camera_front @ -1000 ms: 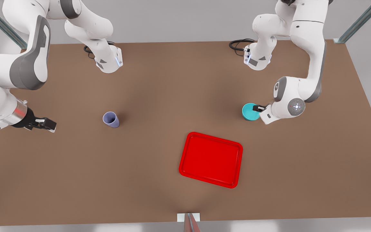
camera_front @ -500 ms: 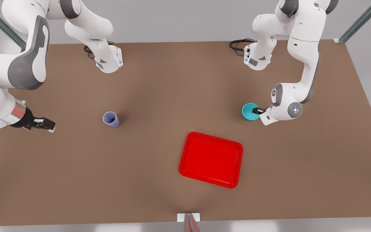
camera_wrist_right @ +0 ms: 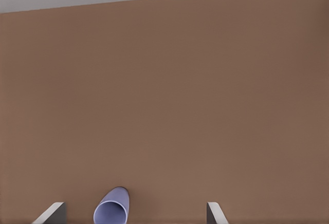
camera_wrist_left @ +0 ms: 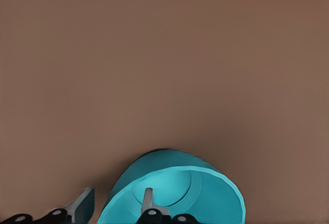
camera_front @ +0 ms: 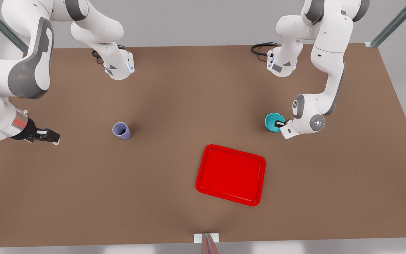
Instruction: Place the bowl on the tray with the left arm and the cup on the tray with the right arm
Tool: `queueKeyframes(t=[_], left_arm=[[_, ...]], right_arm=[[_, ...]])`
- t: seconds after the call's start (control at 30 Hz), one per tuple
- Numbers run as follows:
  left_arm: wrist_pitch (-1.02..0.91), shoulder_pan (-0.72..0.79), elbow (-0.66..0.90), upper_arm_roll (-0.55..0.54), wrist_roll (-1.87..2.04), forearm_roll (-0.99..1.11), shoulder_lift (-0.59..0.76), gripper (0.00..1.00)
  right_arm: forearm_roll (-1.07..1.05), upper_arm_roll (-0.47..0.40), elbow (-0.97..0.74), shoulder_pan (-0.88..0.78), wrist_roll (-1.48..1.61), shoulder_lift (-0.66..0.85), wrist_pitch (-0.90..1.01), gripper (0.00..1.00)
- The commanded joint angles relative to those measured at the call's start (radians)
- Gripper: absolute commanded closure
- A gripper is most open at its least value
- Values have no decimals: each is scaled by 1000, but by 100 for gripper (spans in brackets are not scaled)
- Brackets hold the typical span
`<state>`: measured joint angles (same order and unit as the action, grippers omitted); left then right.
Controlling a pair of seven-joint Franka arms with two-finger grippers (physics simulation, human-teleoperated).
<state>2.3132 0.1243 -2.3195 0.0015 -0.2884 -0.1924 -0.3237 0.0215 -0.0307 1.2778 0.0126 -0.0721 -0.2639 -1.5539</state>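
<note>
1. The bowl (camera_front: 272, 122) stands on the table (camera_front: 189, 106) at about 2 o'clock from the tray (camera_front: 230, 174), near it but apart.
2. The left gripper (camera_front: 279, 124) is set over the bowl's rim on the side toward the front view's right. In the left wrist view one finger (camera_wrist_left: 148, 201) is inside the bowl (camera_wrist_left: 172, 193) and the other (camera_wrist_left: 82, 206) outside, so the wall lies between the parted jaws; nothing is clamped yet (no pad is seen pressing the wall).
3. The step in hand is judged to be the rim grasp. It is done well if the fingers are lowered far enough down the wall before closing, and closed squarely, so that the bowl is not tipped or pushed along the table.
4. After closing, a straight lift is advised, high enough to clear the tray's low rim, then a move toward 8 o'clock.
5. The cup (camera_front: 121, 130) stands upright at about 10 o'clock from the tray, well apart from it.
6. The right gripper (camera_front: 51, 135) waits at 9 o'clock of the cup, well apart, its jaws wide open and empty, with the cup (camera_wrist_right: 110, 211) seen between its fingertips ahead.
</note>
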Motion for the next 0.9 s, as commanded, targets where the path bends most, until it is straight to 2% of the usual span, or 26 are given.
queueKeyframes(t=[0.0, 0.07, 0.37, 0.5, 0.57, 0.7, 0.73, 0.8, 0.87], left_arm=[[-2, 0, 0, 0, 0, -2, 0, 75], [-6, 0, 2, 0, 2, -2, 0, 78], [-20, 0, 34, 0, 2, -25, -5, 79], [-202, 0, 132, 2, 14, -51, 25, 79], [-344, 0, 278, 3, 31, -102, 5, 79], [-344, 93, 641, 2, 218, -104, -222, 79], [-341, 115, 767, 0, 322, -101, -322, 79], [-333, 141, 914, 0, 376, -102, -448, 79], [-327, 141, 990, 0, 390, -102, -509, 79]], right_arm=[[0, 0, 0, 0, 0, 0, -5, 0], [-23, -3, 0, 4, 5, -1, -12, 0], [-21, -5, 0, 3, 3, -1, -11, 0], [-21, -5, 0, 3, 3, -3, -12, 0], [-21, -5, 0, 1, 3, -3, -12, 0], [-23, -5, 0, 1, 3, -3, -14, 0], [-21, -5, 0, 0, 3, -3, -12, 0], [-21, -5, 0, 0, 3, -3, -12, 0], [-21, -5, 0, -2, 3, -3, -12, 0]])
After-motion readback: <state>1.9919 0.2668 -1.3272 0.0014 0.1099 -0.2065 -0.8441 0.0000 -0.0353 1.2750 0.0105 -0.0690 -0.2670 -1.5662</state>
